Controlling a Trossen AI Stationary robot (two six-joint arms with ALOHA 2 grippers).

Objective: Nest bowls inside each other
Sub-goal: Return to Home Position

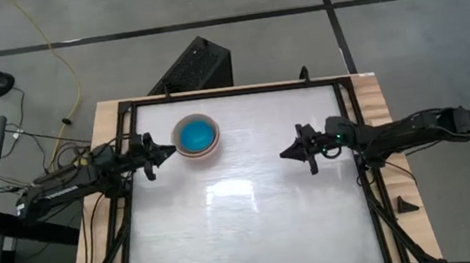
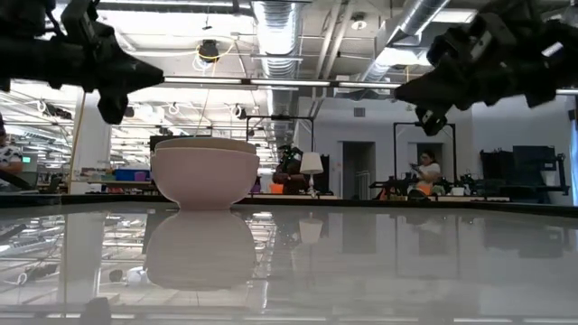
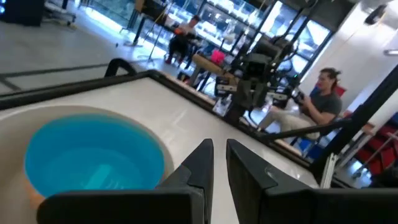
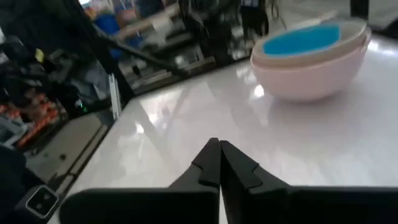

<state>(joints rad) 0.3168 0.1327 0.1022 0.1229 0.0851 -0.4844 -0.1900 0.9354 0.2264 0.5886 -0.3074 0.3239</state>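
Note:
One nested stack of bowls (image 1: 196, 135) stands on the white table (image 1: 254, 226), toward the far left. Its outer bowl is pinkish (image 4: 308, 78), a cream one sits inside it, and a blue one (image 3: 93, 155) is innermost. My left gripper (image 1: 170, 151) hovers just left of the stack, level and pointing toward it, shut and empty. My right gripper (image 1: 285, 154) hangs over the table's right half, pointing toward the stack (image 2: 204, 171) from well away. It is shut (image 4: 219, 146) with nothing in it.
A black frame (image 1: 352, 119) runs round the tabletop on a wooden base. A black box (image 1: 197, 65) stands on the floor beyond the far edge, and a small black piece (image 1: 406, 204) lies on the wood at the right. People sit in the room behind.

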